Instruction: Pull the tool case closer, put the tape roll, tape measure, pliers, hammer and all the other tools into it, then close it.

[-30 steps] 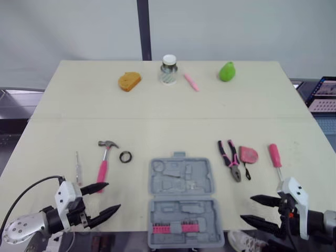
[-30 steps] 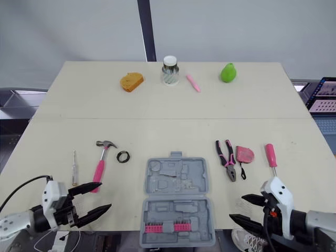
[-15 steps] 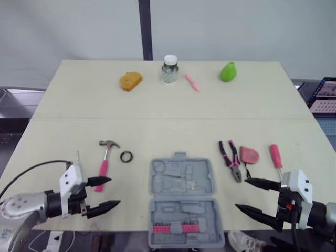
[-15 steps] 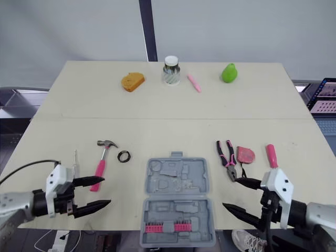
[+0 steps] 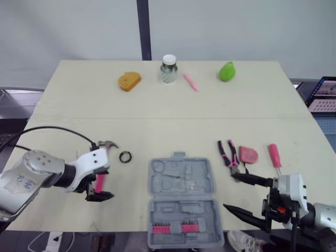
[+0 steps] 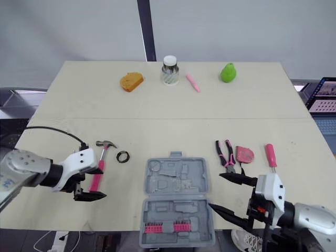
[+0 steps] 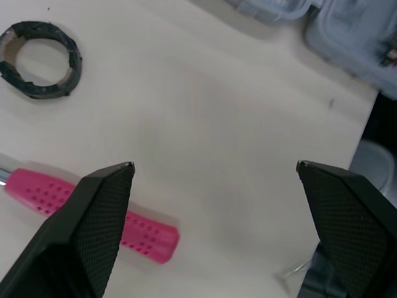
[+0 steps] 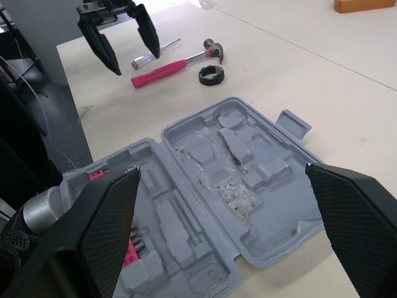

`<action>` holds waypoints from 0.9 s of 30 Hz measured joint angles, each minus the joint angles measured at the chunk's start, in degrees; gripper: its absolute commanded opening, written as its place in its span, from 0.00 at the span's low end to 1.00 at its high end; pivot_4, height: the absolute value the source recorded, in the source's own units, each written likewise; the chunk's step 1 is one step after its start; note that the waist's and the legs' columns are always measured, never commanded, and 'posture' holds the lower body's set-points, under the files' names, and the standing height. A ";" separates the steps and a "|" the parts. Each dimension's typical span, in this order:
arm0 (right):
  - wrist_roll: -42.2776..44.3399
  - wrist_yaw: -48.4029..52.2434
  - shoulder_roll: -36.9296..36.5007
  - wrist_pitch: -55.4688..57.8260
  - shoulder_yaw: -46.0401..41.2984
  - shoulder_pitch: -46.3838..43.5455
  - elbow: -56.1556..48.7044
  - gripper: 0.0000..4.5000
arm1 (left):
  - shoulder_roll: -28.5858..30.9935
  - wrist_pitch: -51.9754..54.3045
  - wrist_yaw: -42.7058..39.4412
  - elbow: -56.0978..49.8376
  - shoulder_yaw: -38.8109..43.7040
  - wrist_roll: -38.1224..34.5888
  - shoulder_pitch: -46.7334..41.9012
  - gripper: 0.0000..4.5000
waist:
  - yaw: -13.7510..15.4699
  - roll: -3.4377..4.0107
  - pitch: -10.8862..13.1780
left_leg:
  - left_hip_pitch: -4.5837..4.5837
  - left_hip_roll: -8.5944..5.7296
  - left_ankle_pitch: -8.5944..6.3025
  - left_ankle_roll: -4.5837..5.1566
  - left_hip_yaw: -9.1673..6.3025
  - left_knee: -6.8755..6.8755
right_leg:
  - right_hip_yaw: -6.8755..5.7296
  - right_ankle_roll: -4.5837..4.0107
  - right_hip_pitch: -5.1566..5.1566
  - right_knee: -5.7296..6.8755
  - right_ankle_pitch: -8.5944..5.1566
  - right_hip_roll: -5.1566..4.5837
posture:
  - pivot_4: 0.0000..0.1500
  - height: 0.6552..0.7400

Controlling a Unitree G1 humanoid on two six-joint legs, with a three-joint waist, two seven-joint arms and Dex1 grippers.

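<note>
Orange sponge [image 5: 129,81], white-lidded jar [image 5: 168,70], pink pen [image 5: 191,82], green pear [image 5: 227,71] along the table's [image 5: 252,100] far edge

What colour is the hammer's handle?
The hammer handle is pink with a dimpled grip; clearest in the left wrist view.

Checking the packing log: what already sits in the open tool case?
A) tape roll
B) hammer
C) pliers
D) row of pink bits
D: pink bits line the near half of the open tool case, while hammer, pliers and tape roll lie on the table.

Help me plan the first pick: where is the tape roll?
Eye views: the tape roll lies on the left, between the hammer and the open tool case.
</note>
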 measured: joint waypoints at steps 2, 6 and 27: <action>0.51 0.02 -1.04 0.37 -0.05 -0.78 0.67 1.00 | 1.02 1.70 -2.03 -0.96 -5.77 3.53 -6.73 1.00 | 0.00 -0.01 0.00 | -0.02 -0.01 0.01 0.01 0.08 0.00 | 0.05 0.00 -0.04 0.02 0.00 0.02 | 1.00 0.47; 1.38 0.87 -2.53 0.39 -0.26 -1.17 1.13 1.00 | 0.66 3.66 -6.16 -2.10 -15.66 10.54 -17.79 1.00 | 0.00 -0.02 0.01 | -0.05 0.01 0.04 0.01 0.13 0.00 | 0.09 0.00 -0.09 0.03 0.00 0.08 | 1.00 0.47; 1.71 4.47 -3.74 -3.10 -2.09 0.45 3.28 1.00 | -14.36 2.46 -17.87 12.02 -38.25 37.98 -35.00 1.00 | 0.33 -0.24 0.14 | -0.09 0.05 0.14 0.12 0.07 0.16 | 0.09 0.02 -0.08 0.13 0.01 0.06 | 1.00 0.47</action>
